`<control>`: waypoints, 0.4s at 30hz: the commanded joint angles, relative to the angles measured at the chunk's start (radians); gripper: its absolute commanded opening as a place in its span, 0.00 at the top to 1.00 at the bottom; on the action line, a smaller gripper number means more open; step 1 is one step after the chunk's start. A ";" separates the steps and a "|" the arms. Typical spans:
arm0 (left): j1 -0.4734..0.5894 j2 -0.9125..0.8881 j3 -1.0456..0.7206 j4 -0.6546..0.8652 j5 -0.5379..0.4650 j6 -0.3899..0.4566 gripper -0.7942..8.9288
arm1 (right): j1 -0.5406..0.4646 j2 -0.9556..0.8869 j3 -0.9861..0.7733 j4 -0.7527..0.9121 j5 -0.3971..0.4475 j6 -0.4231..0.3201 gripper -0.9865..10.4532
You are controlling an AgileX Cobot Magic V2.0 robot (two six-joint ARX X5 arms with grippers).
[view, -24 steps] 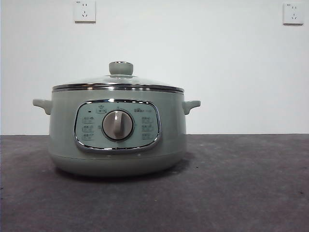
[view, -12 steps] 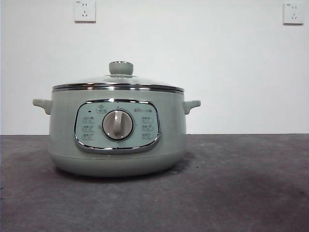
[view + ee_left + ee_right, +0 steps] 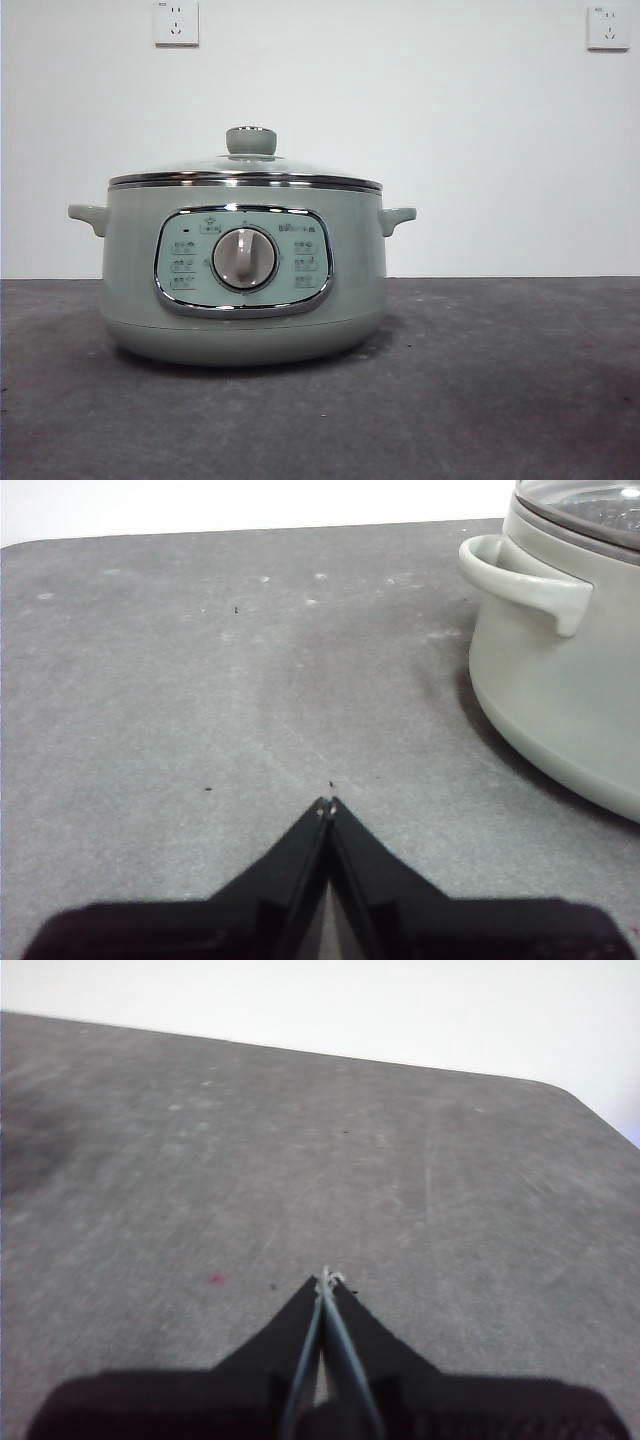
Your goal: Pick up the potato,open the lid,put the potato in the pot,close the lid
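The pale sage-green pot [image 3: 243, 270] stands on the dark grey table, left of centre in the front view, its control panel and dial facing the camera. The glass lid [image 3: 245, 172] with its green knob sits shut on the pot. The potato is out of view. My left gripper [image 3: 327, 806] is shut and empty, low over bare table, with the pot's side handle [image 3: 525, 578] off to one side. My right gripper [image 3: 325, 1280] is shut and empty over bare table. Neither arm shows in the front view.
The grey table [image 3: 500, 380] runs to a white wall behind, with two wall sockets [image 3: 176, 22] high up. A rounded table corner [image 3: 560, 1090] shows in the right wrist view.
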 commanded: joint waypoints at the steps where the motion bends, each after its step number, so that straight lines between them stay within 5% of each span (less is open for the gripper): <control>1: 0.003 0.000 -0.010 0.007 0.000 0.001 0.92 | -0.001 -0.003 -0.005 -0.007 0.006 0.040 0.91; 12: 0.003 0.000 -0.010 0.007 0.000 0.001 0.92 | 0.000 -0.002 -0.005 -0.007 0.001 0.039 0.91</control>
